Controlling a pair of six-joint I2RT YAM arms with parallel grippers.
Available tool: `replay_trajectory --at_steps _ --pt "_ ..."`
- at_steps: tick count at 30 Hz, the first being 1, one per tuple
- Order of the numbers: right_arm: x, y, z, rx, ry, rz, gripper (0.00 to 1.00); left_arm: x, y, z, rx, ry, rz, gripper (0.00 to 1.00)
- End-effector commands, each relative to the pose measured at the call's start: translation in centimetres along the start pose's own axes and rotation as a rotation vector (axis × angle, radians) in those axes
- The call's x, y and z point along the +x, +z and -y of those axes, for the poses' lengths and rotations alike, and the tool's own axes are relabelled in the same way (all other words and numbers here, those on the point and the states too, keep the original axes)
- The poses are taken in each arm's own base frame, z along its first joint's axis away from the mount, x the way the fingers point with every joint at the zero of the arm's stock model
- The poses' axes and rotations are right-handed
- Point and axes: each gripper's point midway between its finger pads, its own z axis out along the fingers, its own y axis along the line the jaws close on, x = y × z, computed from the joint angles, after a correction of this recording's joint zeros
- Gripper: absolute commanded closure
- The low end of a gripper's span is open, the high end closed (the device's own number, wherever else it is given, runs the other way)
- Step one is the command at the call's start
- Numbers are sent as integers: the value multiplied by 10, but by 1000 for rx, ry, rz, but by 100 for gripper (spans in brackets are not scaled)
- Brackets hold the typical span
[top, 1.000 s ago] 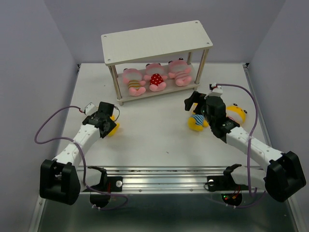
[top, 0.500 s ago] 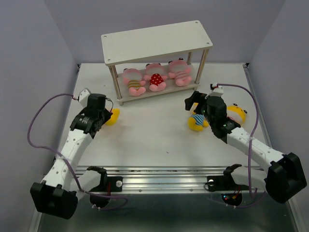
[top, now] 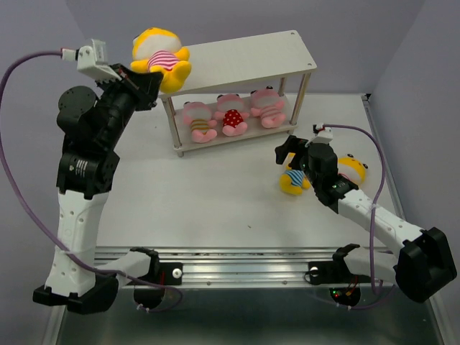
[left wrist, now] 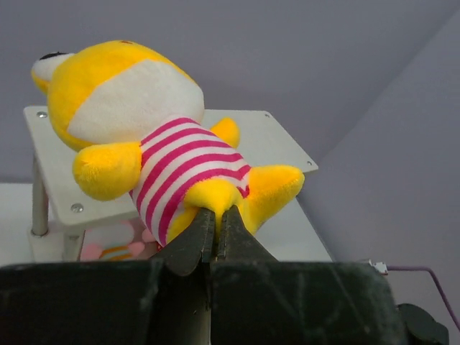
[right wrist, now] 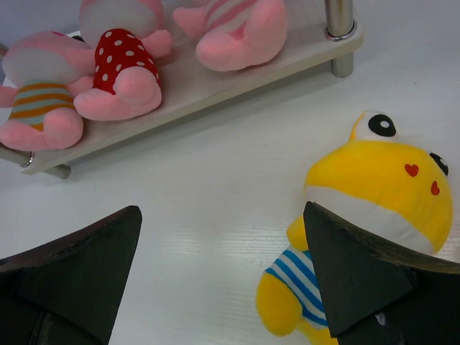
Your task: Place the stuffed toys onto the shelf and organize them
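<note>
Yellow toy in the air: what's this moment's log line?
left gripper shut on pink-striped yellow toy, high by shelf top | right gripper open over blue-striped yellow toy on table | three pink toys on lower board

My overhead camera sits high behind the arm bases and looks down and forward, far enough back to take in the whole table [top: 215, 201] and the shelf [top: 237, 61]. My left wrist camera looks close along the left gripper [left wrist: 217, 215] at the pink-striped yellow toy [left wrist: 165, 158], with the shelf's top board behind. My right wrist camera sits low over the table, looking through the right gripper [right wrist: 221, 215] at the blue-striped yellow toy [right wrist: 374, 183] and the pink toys [right wrist: 115, 79]. The overhead view shares all of these.
</note>
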Motion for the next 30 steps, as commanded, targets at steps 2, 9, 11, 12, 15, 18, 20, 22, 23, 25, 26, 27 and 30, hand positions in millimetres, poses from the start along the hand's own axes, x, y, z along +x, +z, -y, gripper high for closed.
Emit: replay_trajectory --at_steps 2,9,11,12,15,18,20,22,23,25,26,27,30 --pt "-10 -3 2 -3 -8 36 0 -25 44 54 296 202 29 100" --pt "-15 -6 5 15 -14 56 0 -10 111 53 335 212 -47 100" --pt "-14 -6 5 13 -19 55 0 -2 124 41 277 175 -59 100" --pt "-14 -6 6 15 -20 56 0 6 133 33 257 172 -78 100" --pt "-15 -7 7 19 -21 61 0 23 147 4 132 133 -87 100" --pt "-15 -7 7 18 -21 59 0 29 147 -10 70 89 -79 100" --pt "-15 -7 7 22 -21 59 0 43 147 -17 62 72 -91 100" --pt "-15 -6 8 23 -23 60 0 50 143 -21 50 58 -96 100" --pt "-14 -6 8 24 -25 57 0 47 139 -20 45 47 -86 100" --pt "-13 -5 8 26 -25 55 0 53 137 -28 18 45 -84 100" --pt "-14 -5 8 24 -24 55 0 50 135 -31 3 37 -67 100" --pt "-15 -6 7 22 -23 58 0 48 132 -32 -8 28 -58 100" --pt "-14 -6 8 24 -24 57 0 52 129 -41 -48 27 -52 100"
